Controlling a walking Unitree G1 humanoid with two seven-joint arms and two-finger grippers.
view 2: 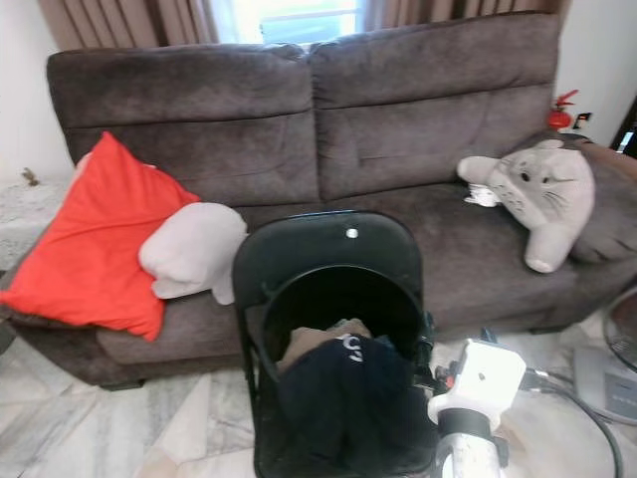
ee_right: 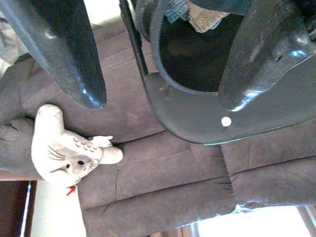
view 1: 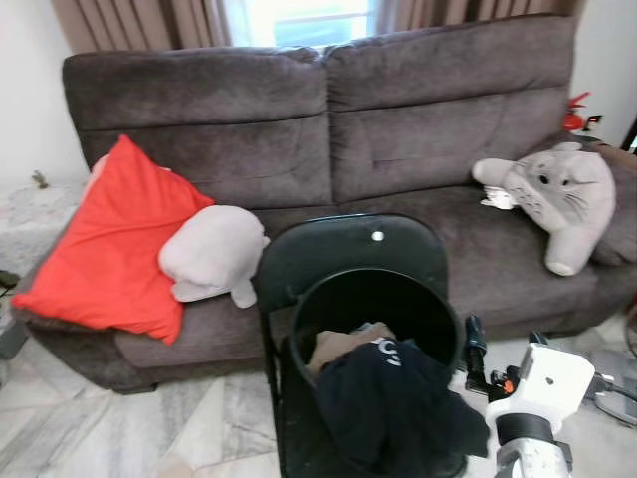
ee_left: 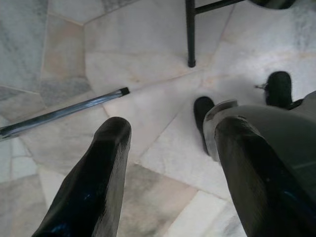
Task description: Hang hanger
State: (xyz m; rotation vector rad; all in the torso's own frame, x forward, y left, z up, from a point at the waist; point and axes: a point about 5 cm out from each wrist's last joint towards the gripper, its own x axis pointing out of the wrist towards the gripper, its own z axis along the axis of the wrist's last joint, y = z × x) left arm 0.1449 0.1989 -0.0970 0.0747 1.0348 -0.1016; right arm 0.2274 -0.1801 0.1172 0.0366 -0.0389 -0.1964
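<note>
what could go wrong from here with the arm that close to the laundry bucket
1. The right gripper, fingers open, sits right by the black bucket on the folding chair; a careless reach might nudge the bucket or tip the chair.
2. The dark garment spills over the bucket's rim, so a grab may drag other clothes out.
3. No hanger can be made out, so the gripper may grab the wrong thing.

Plush cloth sofa (view 1: 398, 149), glossy marble floor (ee_left: 148, 49)

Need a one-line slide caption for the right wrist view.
Right gripper, jaws open, held before black folding chair carrying a bucket of clothes; grey sofa and Totoro plush beyond.
</note>
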